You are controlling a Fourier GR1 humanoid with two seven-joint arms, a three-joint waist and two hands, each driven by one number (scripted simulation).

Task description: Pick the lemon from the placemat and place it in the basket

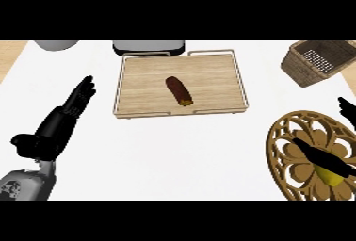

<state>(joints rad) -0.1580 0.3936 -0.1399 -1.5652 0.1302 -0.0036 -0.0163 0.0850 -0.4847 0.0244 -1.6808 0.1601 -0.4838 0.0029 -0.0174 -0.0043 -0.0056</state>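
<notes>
Lemon [332, 177] on the placemat [288, 141], right hand [323, 157] over it, grip unclear. Basket [306, 66] awaits. Left hand [66, 117] open, idle.

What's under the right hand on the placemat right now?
The right hand lies across the round wooden placemat. A yellow bit, likely the lemon, shows beneath it; the rest is covered.

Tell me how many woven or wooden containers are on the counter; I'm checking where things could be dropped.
2. A wooden tray sits at centre back with a brown item on it, and a wicker basket stands at the back right. Others may lie beyond the frame.
</notes>
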